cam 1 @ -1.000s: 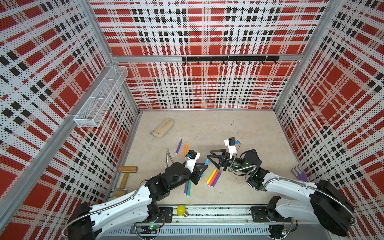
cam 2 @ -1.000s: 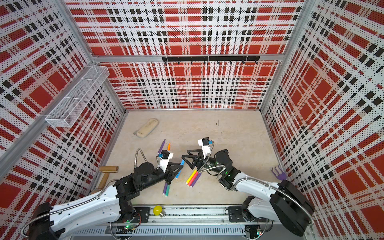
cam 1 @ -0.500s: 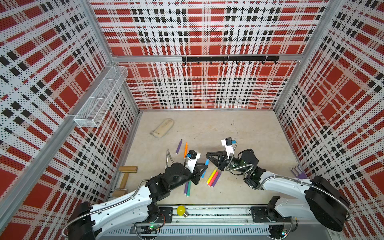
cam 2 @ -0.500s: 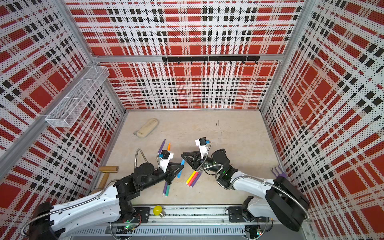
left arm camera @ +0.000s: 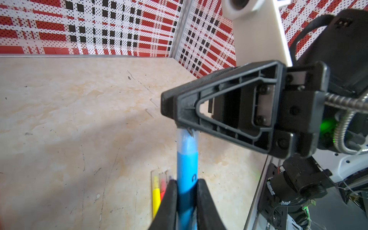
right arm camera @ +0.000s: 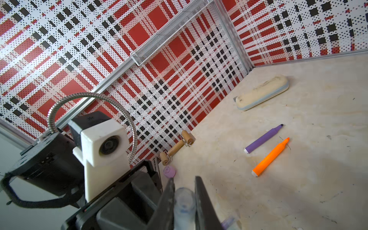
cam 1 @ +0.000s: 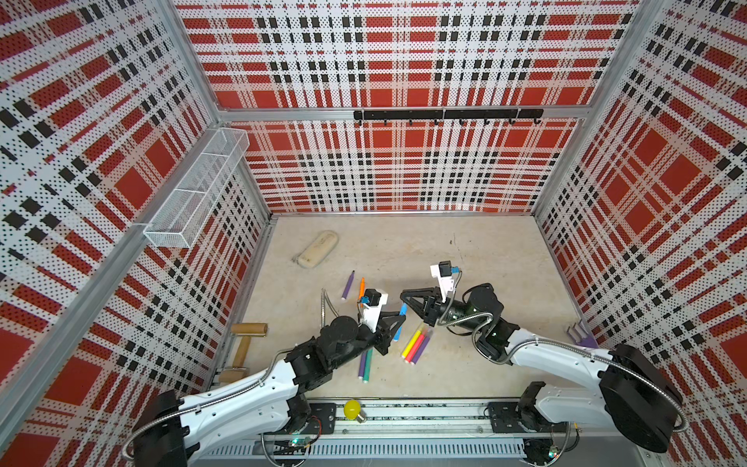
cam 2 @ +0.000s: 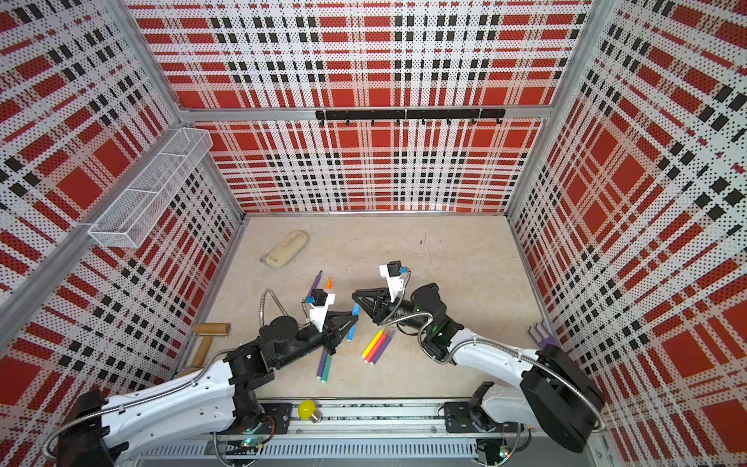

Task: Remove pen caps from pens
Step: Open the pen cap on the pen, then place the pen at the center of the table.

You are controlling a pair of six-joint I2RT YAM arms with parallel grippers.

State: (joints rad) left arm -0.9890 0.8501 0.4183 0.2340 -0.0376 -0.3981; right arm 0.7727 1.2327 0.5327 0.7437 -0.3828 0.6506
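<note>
Since a second ago, pressed the right tool (cam 1: 404,299) together on the pale cap (left arm camera: 187,141) of the blue pen (left arm camera: 187,169); stood spread and clear of that pen back then. No shift seen among the other things.

Nearest, on the front rail (cam 1: 424,416), a yellow bulb (cam 1: 352,409). Just past the rail, on the table (cam 1: 485,250), a pair of pens (cam 1: 361,370), purple and teal, side by side and partly under the left arm. Near their right, three capped pens (cam 1: 416,347), yellow, pink and purple, touching in a row, pale caps toward the right arm (cam 1: 558,360). At the table's left edge, a wooden roller (cam 1: 242,347).

Next, mid-table, the left tool (left arm camera: 186,185) pinching the blue barrel, fingers (left arm camera: 171,199) tight on either side. Blue pen spanning the gap between both tools, held clear of the table, cap still seated on its barrel and gripped at its outer end by the right tool's tips. Same grip in the right wrist view, cap between the dark fingers (right arm camera: 201,199).

At the table's right edge, a purple pronged object (cam 1: 580,333). Farther on, a bare purple pen (right arm camera: 262,138) and an orange pen (right arm camera: 270,159), both uncapped, near each other but not touching, tips toward the back. Beyond them, a beige oblong block (cam 1: 317,248). Farthest, up on the plaid walls (cam 1: 404,170), a white mesh basket (cam 1: 194,194) and a black hook rail (cam 1: 444,114).
</note>
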